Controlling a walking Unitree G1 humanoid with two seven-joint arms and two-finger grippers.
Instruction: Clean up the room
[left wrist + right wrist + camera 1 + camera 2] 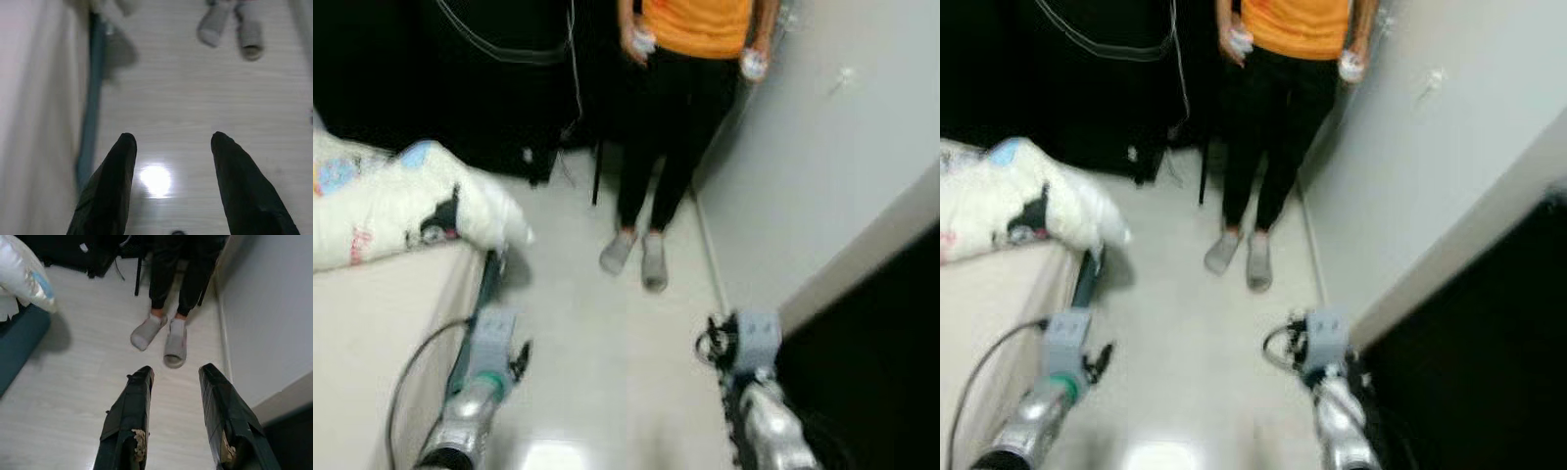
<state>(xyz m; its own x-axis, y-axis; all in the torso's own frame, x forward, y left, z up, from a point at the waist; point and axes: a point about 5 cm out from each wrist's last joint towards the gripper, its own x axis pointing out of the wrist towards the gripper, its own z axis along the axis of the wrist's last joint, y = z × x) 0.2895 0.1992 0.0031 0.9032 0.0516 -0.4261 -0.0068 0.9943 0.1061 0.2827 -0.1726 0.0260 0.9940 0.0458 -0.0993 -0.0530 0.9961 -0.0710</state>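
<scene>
A white quilt [401,201] with cartoon prints lies bunched on the bed [372,333] at my left, and one corner hangs past the bed's end. My left gripper [173,139] is open over the pale floor beside the bed's teal base [90,112], holding nothing. Over the floor on the right, my right gripper [177,369] is also open and holds nothing; it points toward a pair of grey slippers [164,338]. Both silver arms, left [480,382] and right [759,392], reach forward low in the head views.
A person [690,59] in an orange top and black trousers stands ahead in the narrow aisle, holding small white objects. A white wall [822,147] and dark furniture [881,372] close the right side. Dark gear and cables [509,49] fill the back. A black cable [406,372] loops over the bed.
</scene>
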